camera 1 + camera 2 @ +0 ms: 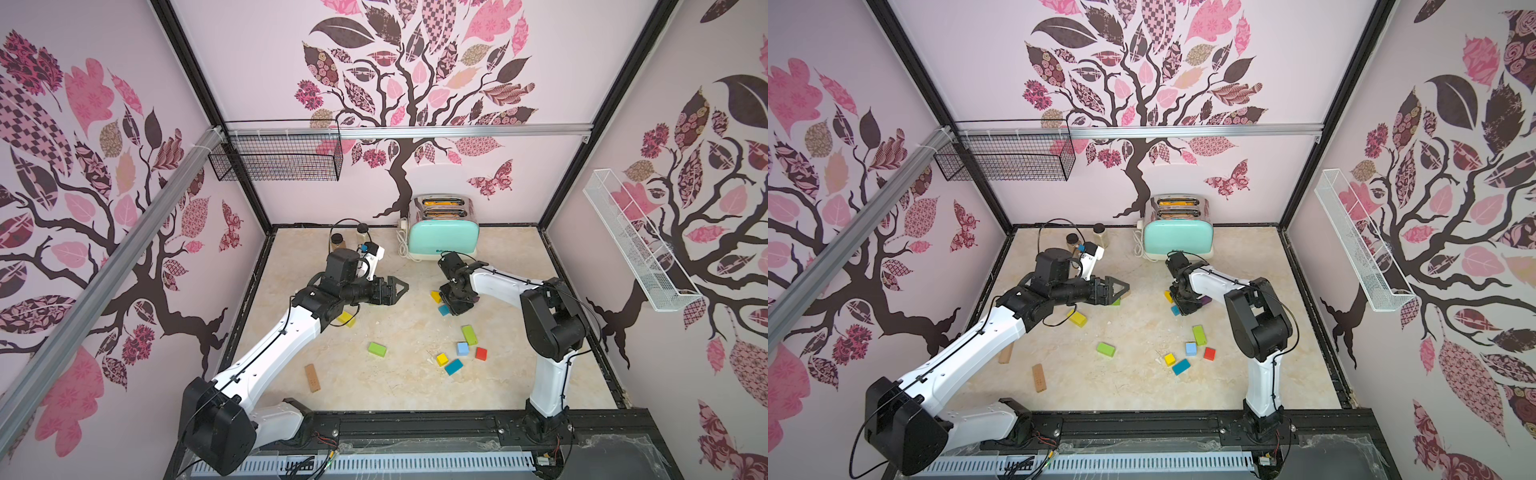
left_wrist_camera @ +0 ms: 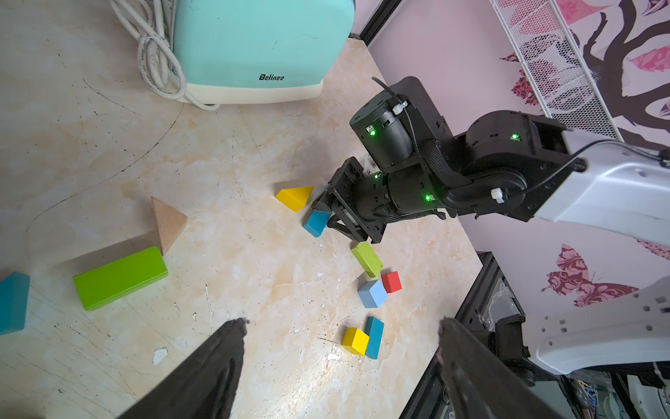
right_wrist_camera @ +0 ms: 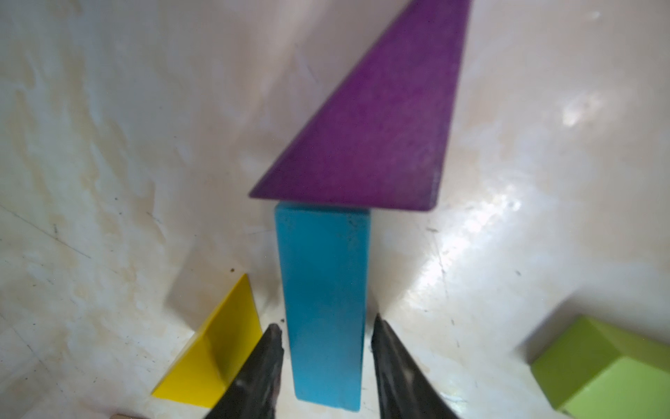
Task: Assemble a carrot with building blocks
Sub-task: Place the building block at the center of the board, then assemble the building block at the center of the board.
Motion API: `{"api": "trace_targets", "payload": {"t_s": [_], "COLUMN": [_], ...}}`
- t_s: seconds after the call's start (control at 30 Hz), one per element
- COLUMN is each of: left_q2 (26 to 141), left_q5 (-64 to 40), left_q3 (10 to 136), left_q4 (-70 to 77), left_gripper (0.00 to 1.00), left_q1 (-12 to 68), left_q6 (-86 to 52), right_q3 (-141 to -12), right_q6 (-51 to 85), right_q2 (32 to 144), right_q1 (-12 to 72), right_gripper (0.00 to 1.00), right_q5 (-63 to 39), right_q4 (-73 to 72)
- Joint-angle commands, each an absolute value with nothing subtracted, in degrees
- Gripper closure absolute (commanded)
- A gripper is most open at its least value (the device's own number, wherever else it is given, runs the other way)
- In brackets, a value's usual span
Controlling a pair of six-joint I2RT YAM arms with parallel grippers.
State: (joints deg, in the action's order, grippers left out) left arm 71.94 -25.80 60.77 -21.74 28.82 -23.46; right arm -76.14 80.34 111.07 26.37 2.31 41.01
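The right gripper (image 3: 326, 326) is straddling the teal bar (image 3: 326, 290), released, slim gaps showing either side; the bar is lying on the surface (image 3: 108, 145) right of centre, one end touching the purple wedge (image 3: 373, 127). The left gripper (image 2: 342, 321) is hovering wide apart, empty. The far toaster (image 2: 261, 40), reading "Belinee", is holding orange slices (image 1: 442, 203) in both slots.

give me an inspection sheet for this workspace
surface: marble-look tabletop, scuffed and chipped
job's things: blocks scattered; teal bar butts against purple wedge, yellow wedge beside
clutter: mint toaster, two spice jars at the back
grippers: left gripper open, empty; right gripper open astride the teal bar
cables: toaster's white cord bundled beside it; black cable loop by the jars
surroundings: black wire basket, white mesh shelf, tree-print walls
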Motion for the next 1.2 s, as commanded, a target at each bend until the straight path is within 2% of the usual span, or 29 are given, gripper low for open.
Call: {"api": "trace_targets", "payload": {"t_s": [0.0, 0.2, 0.33, 0.47, 0.5, 0.6, 0.67, 0.73, 0.87, 1.03, 1.17], "left_q2": [72.0, 71.4, 70.5, 70.4, 70.4, 70.6, 70.6, 70.7, 70.9, 71.3, 71.5], "left_q5": [-27.0, -27.2, -25.4, -24.3, -23.9, -23.7, -23.8, -23.9, -24.0, -24.1, -24.5], "left_q3": [61.7, 61.4, 61.1, 61.2, 61.3, 61.2, 60.9, 60.7, 60.7, 60.8, 61.0], "left_q4": [-19.9, -19.5, -19.3, -19.8, -19.9, -20.0, -19.5, -18.8, -18.0, -17.4, -17.6], "left_gripper": [0.12, 0.11, 0.1, 0.07, 0.02, 0.02, 0.02, 0.02, 0.02, 0.02, 0.02], "left_q1": [29.0, 29.0, 29.0, 29.0, 28.9, 29.0, 29.0, 28.9, 29.0, 29.0, 29.0], "left_q6": [-22.6, -22.9, -23.3, -24.2, -24.6, -25.6, -26.8, -28.3, -30.3, -30.9, -31.0], "right_q3": [-76.8, -77.0, -76.5, -76.3, -76.1, -77.3, -79.6, -82.5, -88.7, -90.8, -93.2], "right_q6": [81.0, 79.6, 75.3, 68.5, 66.0, 58.3, 50.0, 41.8, 25.8, 17.5, 13.2], "right_q2": [110.9, 109.5, 106.3, 101.8, 100.7, 99.5, 100.7, 103.2, 109.7, 112.6, 115.1], "right_q1": [26.1, 26.1, 26.2, 26.1, 26.3, 26.1, 26.1, 26.2, 26.2, 26.3, 26.3], "right_gripper": [0.55, 0.55, 0.5, 0.49, 0.49, 0.49, 0.49, 0.43, 0.39, 0.28, 0.25], "right_q5": [2.6, 2.2, 1.8, 2.4, 2.2, 1.1, -0.7, -1.3, -4.4, -0.3, 1.2], "right_q4": [40.6, 41.3, 42.1, 44.2, 44.3, 45.6, 46.5, 48.4, 50.6, 48.0, 47.3]}}
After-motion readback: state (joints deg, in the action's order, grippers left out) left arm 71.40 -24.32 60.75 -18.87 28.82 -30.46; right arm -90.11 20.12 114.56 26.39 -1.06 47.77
